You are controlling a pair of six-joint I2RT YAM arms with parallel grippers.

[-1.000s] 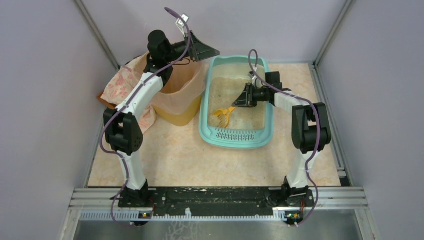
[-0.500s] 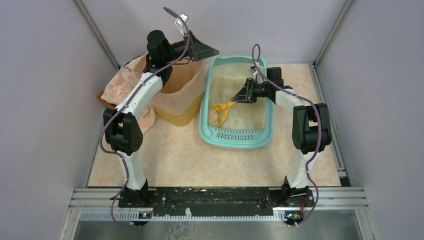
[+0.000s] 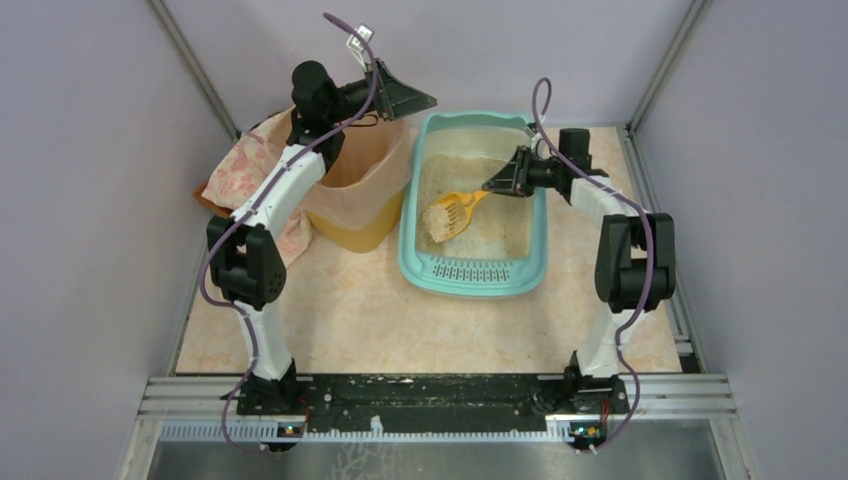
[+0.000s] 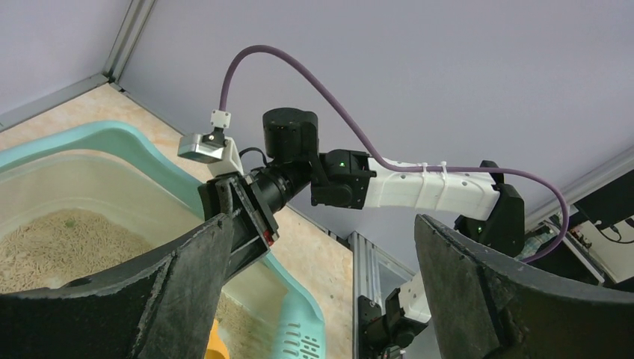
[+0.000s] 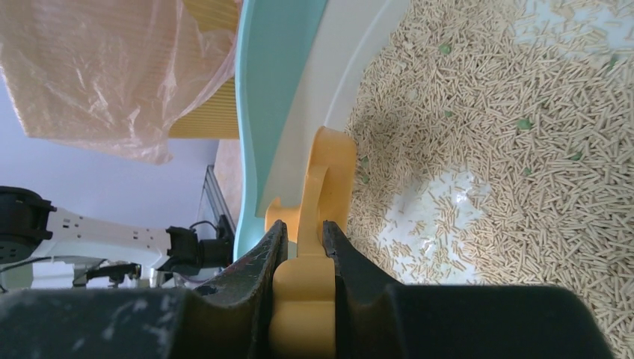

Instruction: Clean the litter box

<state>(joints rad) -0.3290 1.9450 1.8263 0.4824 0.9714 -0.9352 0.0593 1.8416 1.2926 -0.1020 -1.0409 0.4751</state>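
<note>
Litter box sits on the table right of centre, its slotted grille at the end closest to the arm bases and beige litter filling the rest. Just beyond the grille, the yellow scoop lies inside the box near its left wall, and its head appears to carry a heap of pellets. Its handle runs up and right to the right gripper. The right wrist view shows the jaws pinched narrow on the flat yellow handle, so the scoop is firmly held. That view also shows a bare patch of box floor where pellets have been cleared, and small green flecks scattered through the litter. I judge the step in hand to be scooping, with a load gathered but not yet carried out. Left of the box stands the yellow bin with its peach liner, and a floral cloth lies beside it on its left. Farther back, the left gripper hangs above the bin's far rim with its fingers spread wide and nothing between them. The next move likely calls for sifting the loose pellets back into the box before lifting the scoop level over the box's left wall. It should clear the liner's edge before tipping into the bin, since a tilted head would spill pellets on the table between the two.
</note>
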